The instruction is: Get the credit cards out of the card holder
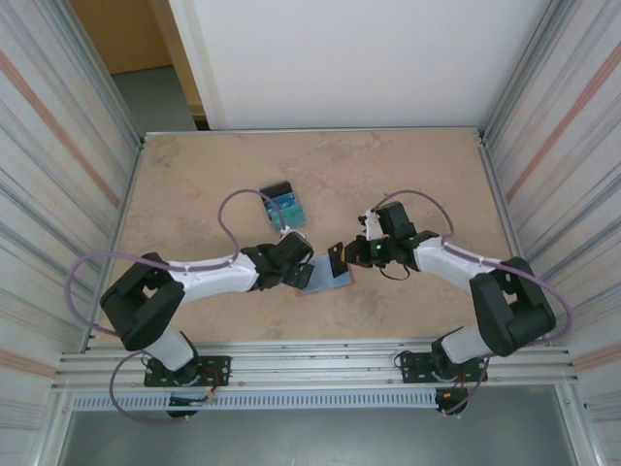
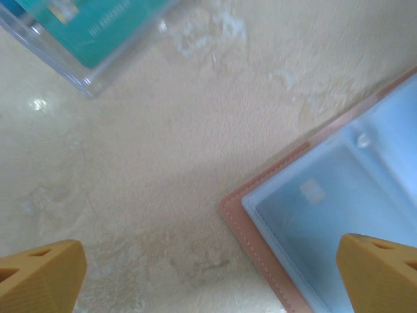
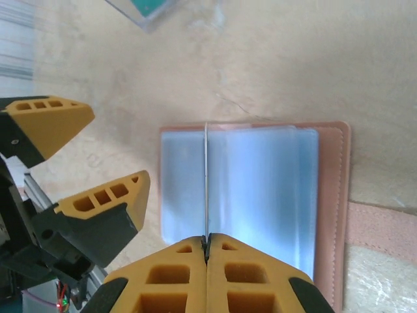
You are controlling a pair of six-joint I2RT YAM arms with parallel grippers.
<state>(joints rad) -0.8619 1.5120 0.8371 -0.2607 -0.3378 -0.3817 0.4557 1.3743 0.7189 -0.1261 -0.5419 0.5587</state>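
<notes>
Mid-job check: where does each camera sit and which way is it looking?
Top external: above and behind the bases, looking down at the table; both arms show.
Left wrist: close over the table, facing the card holder corner; open left gripper shows.
Right wrist: above the card holder, looking down; shut right gripper pinches a card.
Shared: both wrist views show the card holder.

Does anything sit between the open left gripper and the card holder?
Nothing visible. The left gripper hangs open over the table, one finger over the card holder's edge. The right gripper is shut on a dark card held above the holder.
</notes>
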